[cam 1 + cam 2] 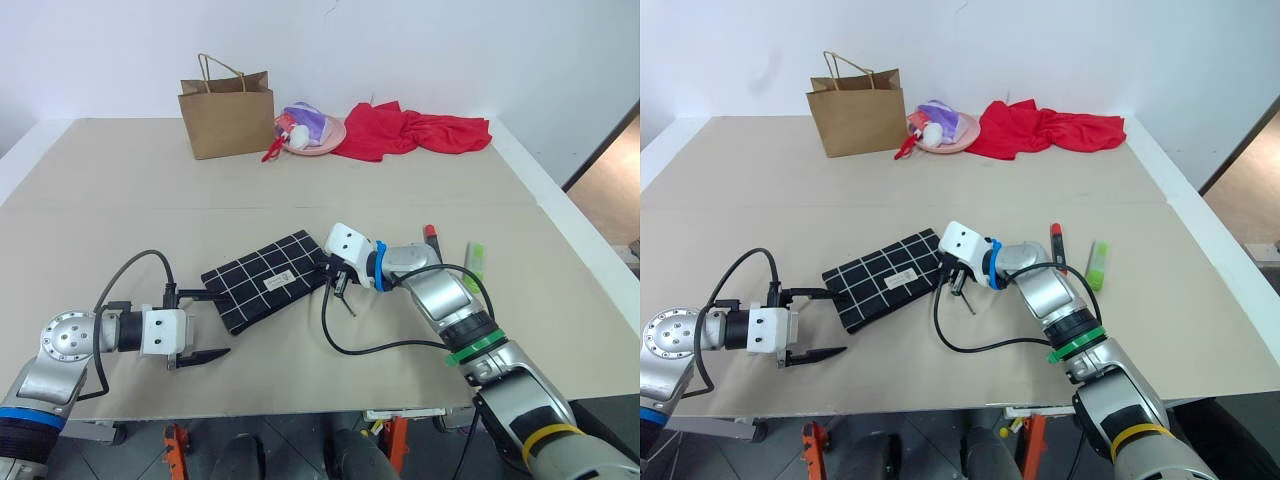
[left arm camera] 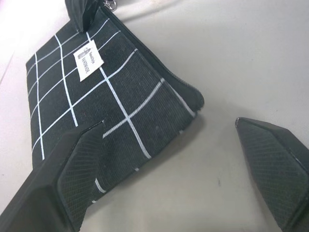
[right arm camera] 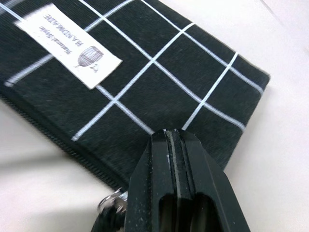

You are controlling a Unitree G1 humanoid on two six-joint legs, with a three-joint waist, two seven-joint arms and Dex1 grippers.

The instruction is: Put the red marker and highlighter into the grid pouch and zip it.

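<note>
The broad beige worktop point(image 1: 300, 180) carries everything. At its far edge, around twelve o'clock, stand a brown paper bag point(image 1: 227, 120), a pink dish of small items point(image 1: 312, 132) and a crumpled red cloth point(image 1: 412, 131); none of these belongs to the job.

Near the middle lies the flat black fabric grid pouch with white lines and a small white label point(image 1: 265, 279), set on a slant, still zipped as far as can be judged. The left gripper point(image 1: 196, 323) waits at its eight o'clock corner with its jaws spread wide and empty, one finger over the cloth and the other clear of it. The right gripper point(image 1: 338, 275) sits at the pouch's three o'clock end with its jaws pressed fully together, right beside the metal ring of the zipper pull point(image 3: 112, 200); whether the pull is pinched between them cannot be told.

The stubby lime-green highlighter point(image 1: 474, 263) and the slim red marker with a dark middle band point(image 1: 431, 236) lie side by side on the worktop at about three o'clock from the pouch, beyond the right forearm, untouched.

The step in hand looks like opening the zip. To do it well, the left jaws should close firmly on the near corner first, so the pouch cannot slide. Then the right should draw the pull straight along the zipper line, low and steady, without lifting the fabric.
</note>
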